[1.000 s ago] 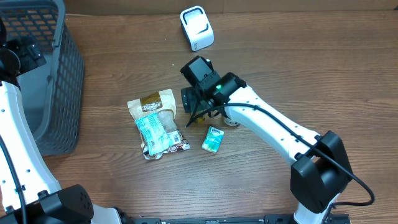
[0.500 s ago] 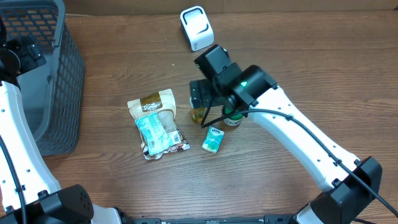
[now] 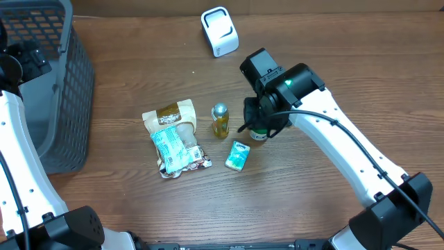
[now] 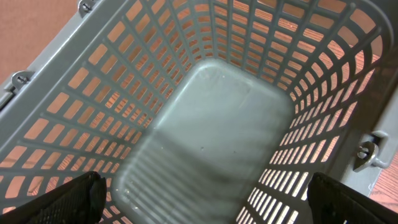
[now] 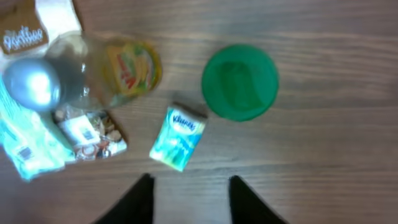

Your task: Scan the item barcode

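Several items lie mid-table: a small yellow bottle (image 3: 220, 119) with a silver cap, a green-lidded jar (image 3: 259, 135), a teal tissue pack (image 3: 238, 155) and snack bags (image 3: 173, 137). The white scanner (image 3: 219, 31) stands at the back. My right gripper (image 5: 189, 200) hovers above the table, jaws partly apart with nothing between them. Its view looks down on the green lid (image 5: 240, 81), the bottle (image 5: 93, 78) and the tissue pack (image 5: 178, 138). My left gripper (image 4: 202, 199) is wide open over the grey basket (image 4: 211, 124), holding nothing.
The grey basket (image 3: 48, 83) fills the table's left end, with my left arm (image 3: 17, 118) beside it. The snack bags (image 5: 37, 143) show at the left edge of the right wrist view. Bare wood lies right of the jar and along the front.
My right arm has swung right, from over the bottle to over the green-lidded jar, leaving the bottle standing uncovered. Its jaws have narrowed. The left arm has not moved.
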`<state>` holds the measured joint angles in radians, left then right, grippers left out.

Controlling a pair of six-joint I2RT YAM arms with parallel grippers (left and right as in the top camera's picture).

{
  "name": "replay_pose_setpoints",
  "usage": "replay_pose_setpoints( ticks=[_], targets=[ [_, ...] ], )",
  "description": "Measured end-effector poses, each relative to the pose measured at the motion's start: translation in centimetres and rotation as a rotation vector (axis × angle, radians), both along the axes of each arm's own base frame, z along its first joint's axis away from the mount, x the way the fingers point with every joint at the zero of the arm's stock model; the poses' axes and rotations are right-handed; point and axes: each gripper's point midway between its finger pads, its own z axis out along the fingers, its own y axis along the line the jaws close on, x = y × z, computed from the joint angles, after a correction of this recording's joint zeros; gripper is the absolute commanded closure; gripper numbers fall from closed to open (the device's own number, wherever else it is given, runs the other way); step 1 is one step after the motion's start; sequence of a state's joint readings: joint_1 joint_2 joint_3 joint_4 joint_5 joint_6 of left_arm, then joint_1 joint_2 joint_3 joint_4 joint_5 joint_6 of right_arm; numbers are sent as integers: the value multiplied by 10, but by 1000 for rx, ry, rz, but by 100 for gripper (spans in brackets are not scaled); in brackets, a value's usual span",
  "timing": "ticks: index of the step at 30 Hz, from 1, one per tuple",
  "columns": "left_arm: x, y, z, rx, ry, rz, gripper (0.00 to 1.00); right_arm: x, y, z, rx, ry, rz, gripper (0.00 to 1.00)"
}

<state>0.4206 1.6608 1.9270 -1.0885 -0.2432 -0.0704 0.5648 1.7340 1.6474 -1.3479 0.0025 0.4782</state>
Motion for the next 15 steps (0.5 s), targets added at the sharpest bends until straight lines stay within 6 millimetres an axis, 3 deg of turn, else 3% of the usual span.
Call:
replay_pose_setpoints(
  ticks=[9, 15],
  targets=[
    [0, 0, 0, -1, 1, 0, 0, -34, 0, -65, 2, 156, -130, 94],
    [0, 0, 0, 0, 0, 0, 0, -44, 20, -97, 57, 158, -178, 96]
  ],
)
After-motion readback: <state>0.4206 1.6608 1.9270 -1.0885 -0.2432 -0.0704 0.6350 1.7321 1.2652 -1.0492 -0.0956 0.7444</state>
